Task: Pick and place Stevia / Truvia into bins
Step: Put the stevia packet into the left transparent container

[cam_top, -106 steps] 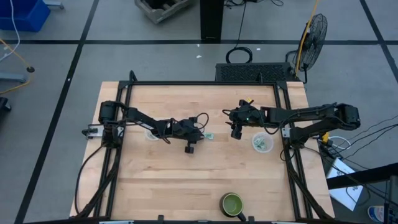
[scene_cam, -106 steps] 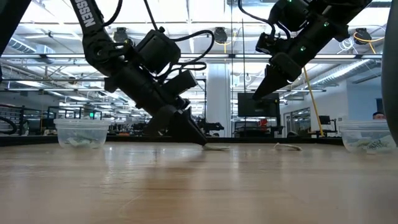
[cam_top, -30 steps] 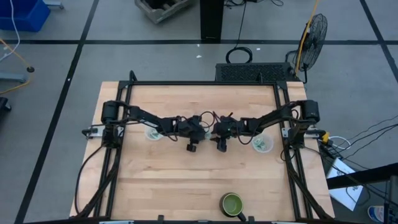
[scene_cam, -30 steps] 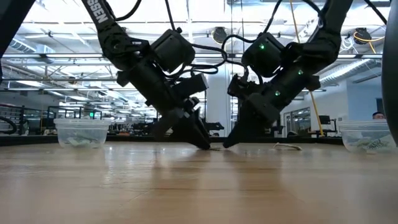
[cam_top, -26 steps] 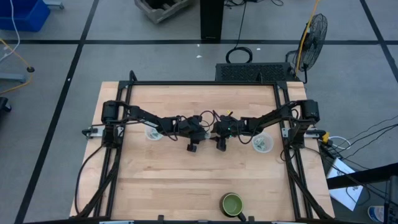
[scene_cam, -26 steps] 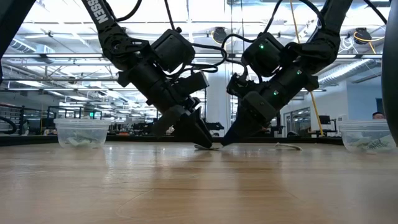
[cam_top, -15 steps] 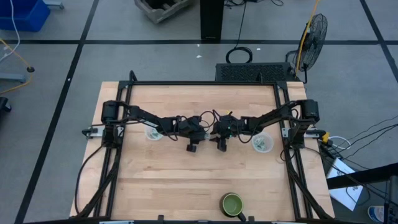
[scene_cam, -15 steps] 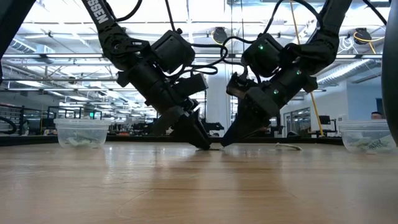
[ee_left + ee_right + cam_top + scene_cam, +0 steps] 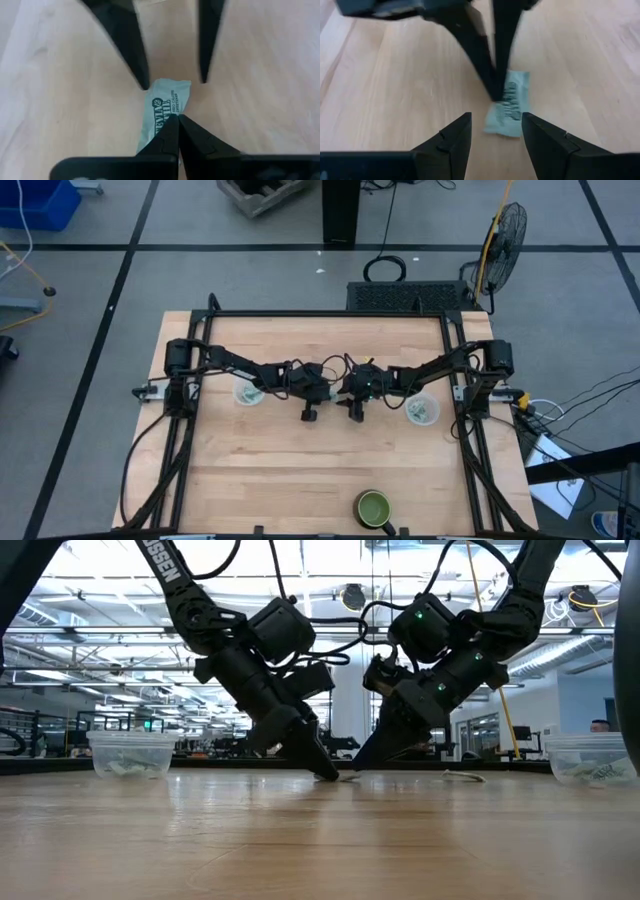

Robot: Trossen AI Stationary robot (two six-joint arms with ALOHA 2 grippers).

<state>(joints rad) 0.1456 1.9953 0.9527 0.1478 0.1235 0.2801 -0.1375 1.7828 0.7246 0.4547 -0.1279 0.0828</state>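
Observation:
One pale green Stevia sachet [image 9: 167,102] lies flat on the wooden table at its middle; it also shows in the right wrist view [image 9: 509,107]. My left gripper [image 9: 326,392] is shut, with its tips down on the sachet. My right gripper [image 9: 346,393] faces it from the table's right, open, with one fingertip on either side of the sachet's end; I cannot tell whether they touch it. Both slant down, tip to tip [image 9: 345,773]. The two translucent cups [image 9: 246,393] [image 9: 421,410] hold sachets. My left gripper presses its shut fingertips [image 9: 178,120] down on the sachet's printed face near its middle [image 9: 165,112]. The fingers come slanting down from the table's left and lie along the sachet. The sachet lies flat on the table.
A green dark-rimmed bowl [image 9: 373,507] stands near the table's front edge. Another sachet [image 9: 462,776] lies on the table beyond my right gripper. The cups also show at either side of the low view [image 9: 130,753] [image 9: 595,760].
Both grippers have stayed tip to tip at the sachet. My left arm has lowered a little, its shut tips now down at the sachet. The sachet has stayed flat on the table.

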